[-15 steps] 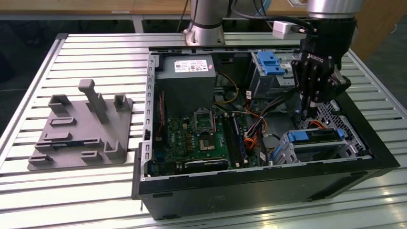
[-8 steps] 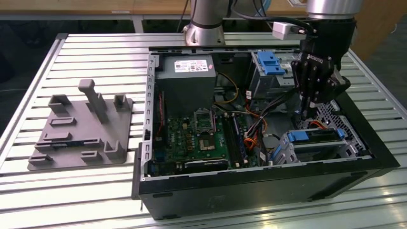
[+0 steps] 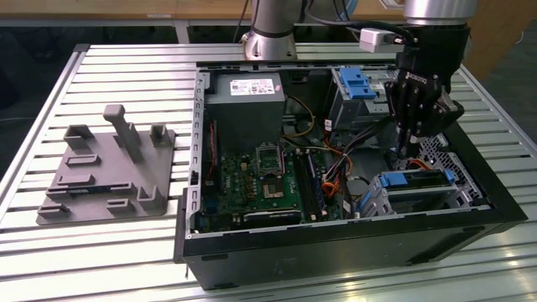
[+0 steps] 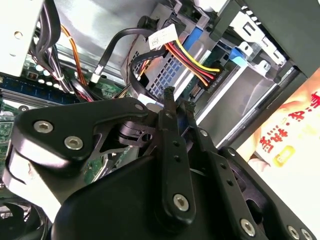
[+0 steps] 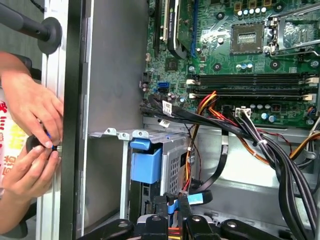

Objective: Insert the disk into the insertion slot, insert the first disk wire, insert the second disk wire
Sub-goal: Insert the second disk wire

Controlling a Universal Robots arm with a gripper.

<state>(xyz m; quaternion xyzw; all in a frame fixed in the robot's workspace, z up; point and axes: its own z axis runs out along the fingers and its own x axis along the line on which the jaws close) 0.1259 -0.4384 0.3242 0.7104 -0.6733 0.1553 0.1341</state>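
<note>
The disk [image 3: 417, 180] sits inside the insertion slot [image 3: 457, 196], a small grey cage at the exterior view's right front corner of the open computer case, its blue carrier tab [image 5: 146, 164] sticking out. A red, yellow and black wire [image 4: 192, 64] runs to the disk's end. My gripper [image 3: 405, 151] hangs just over the cage. In both wrist views its fingers [image 4: 169, 107] stand close together, pinching the blue plug [image 5: 196, 199] of a flat black disk wire [image 5: 221, 167] next to the disk's end.
A taller metal bay with a blue latch [image 3: 356, 82] stands behind the cage. Bundled black cables [image 5: 270, 150] cross over the motherboard [image 3: 264, 182]. A person's hands [image 5: 30, 125] work at the table's edge, beside the case. A grey fixture plate [image 3: 105, 173] lies on the slatted table.
</note>
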